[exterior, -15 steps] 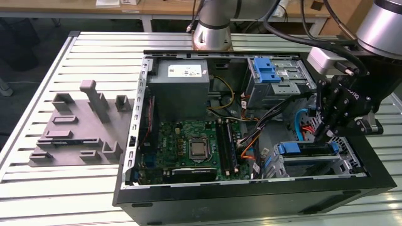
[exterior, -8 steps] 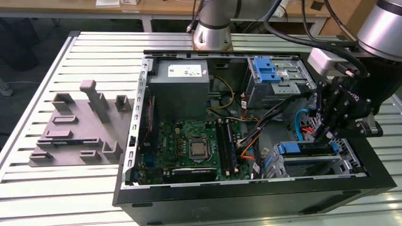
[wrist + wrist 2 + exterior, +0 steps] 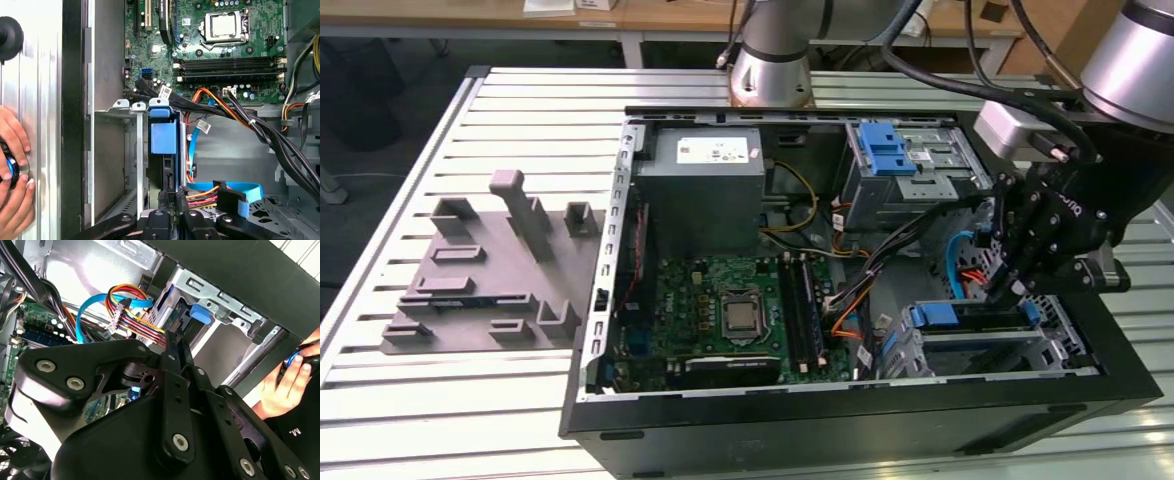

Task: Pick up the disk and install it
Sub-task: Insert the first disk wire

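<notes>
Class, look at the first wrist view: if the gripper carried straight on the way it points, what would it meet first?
Most likely the disk, standing on edge in its blue bracket inside the metal drive cage. The gripper lines up with that slot; depth is unclear, and nearby cables might brush it.

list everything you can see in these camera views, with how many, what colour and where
computer case: one, black, open on the slatted table
motherboard: one, green, case floor
power-supply box: one, grey, case's far corner
disk: one, blue-bracketed, standing in the metal drive cage
cables: several, blue, red, orange, yellow, black, beside the cage
fixture: one, grey, exterior view's left
hand: a person's, outside the case
gripper: one, black, over the cage
</notes>
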Robot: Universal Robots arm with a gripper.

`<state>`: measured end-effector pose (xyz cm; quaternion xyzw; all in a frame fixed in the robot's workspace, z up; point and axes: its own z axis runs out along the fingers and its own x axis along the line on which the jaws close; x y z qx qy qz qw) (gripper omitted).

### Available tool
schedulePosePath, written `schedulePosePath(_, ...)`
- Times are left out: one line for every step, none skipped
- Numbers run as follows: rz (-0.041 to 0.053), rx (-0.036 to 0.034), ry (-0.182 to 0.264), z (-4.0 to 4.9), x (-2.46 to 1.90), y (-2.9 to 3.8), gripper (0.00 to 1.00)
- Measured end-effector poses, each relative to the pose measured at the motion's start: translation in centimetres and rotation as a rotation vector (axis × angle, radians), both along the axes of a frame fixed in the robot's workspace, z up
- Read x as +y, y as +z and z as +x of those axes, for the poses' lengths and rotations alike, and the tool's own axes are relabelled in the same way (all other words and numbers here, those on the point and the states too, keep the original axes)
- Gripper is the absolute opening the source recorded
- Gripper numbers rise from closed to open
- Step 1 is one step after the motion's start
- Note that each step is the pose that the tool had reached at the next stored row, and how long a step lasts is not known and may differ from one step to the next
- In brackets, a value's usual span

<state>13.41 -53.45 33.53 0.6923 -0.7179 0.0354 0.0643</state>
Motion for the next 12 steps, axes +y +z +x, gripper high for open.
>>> schedulePosePath(0.0000, 0.0000, 0.000, 0.00, 0.00, 0.00, 0.16)
schedulePosePath(0.0000, 0.0000, 0.000, 0.00, 0.00, 0.00, 0.16)
schedulePosePath(0.0000, 0.0000, 0.000, 0.01, 0.00, 0.00, 0.16)
schedulePosePath(0.0000, 0.0000, 0.000, 0.02, 0.00, 0.00, 0.16)
schedulePosePath(-0.0001, 0.0000, 0.000, 0.02, 0.00, 0.01, 0.16)
schedulePosePath(-0.0001, 0.0000, 0.000, 0.03, 0.00, 0.01, 0.16)
schedulePosePath(-0.0001, 0.0000, 0.000, 0.06, 0.00, 0.00, 0.16)
schedulePosePath(-0.0001, 0.0001, 0.000, 0.10, -0.01, 0.01, 0.16)
schedulePosePath(-0.0001, 0.0002, 0.000, 0.15, -0.02, 0.01, 0.16)
schedulePosePath(-0.0001, 0.0007, 0.000, 0.23, -0.04, 0.00, 0.16)
schedulePosePath(-0.0001, 0.0012, 0.000, 0.33, -0.05, 0.00, 0.16)
schedulePosePath(-0.0002, 0.0015, 0.000, 0.40, -0.07, 0.01, 0.16)
